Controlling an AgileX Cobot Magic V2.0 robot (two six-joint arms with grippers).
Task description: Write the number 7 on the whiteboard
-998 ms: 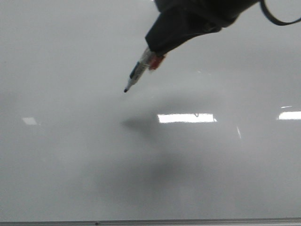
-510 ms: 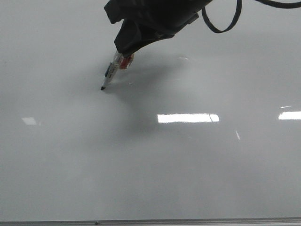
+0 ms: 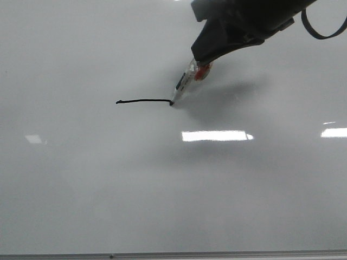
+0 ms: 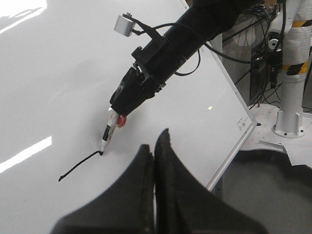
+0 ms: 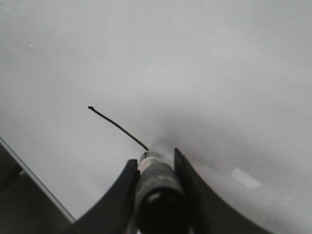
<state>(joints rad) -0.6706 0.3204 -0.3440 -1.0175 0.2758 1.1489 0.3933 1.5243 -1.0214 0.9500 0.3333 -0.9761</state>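
While our right gripper [image 3: 196, 69] clamps the marker [image 3: 184, 84] between its two fingers, the pen slants down and to the left so that its black tip touches the whiteboard [image 3: 81, 189]. On the right wrist view we see the marker's whitish barrel [image 5: 155, 187] wedged tight between the two black fingers [image 5: 121, 195], with the line running away from its tip. Of the number 7 [image 3: 143, 101] only the short horizontal top stroke shows: a thin black line whose right end meets the pen tip and whose left end lies free to the left, in the far half of the board and a little left of its middle. A small red-orange part [image 3: 201, 72] sits on the marker just below the gripper. Our left gripper [image 4: 154, 146] hangs apart from the stroke, over the near side of the board, its two dark fingers pressed together with nothing between them. Bright rectangular light reflections [image 3: 215, 135] lie on the glossy surface nearer to us than the stroke, and the thin grey frame edge [image 3: 217, 254] runs along the near side. Beyond the board's right edge, on the left wrist view, a white robot column [image 4: 292, 73] stands on the floor.
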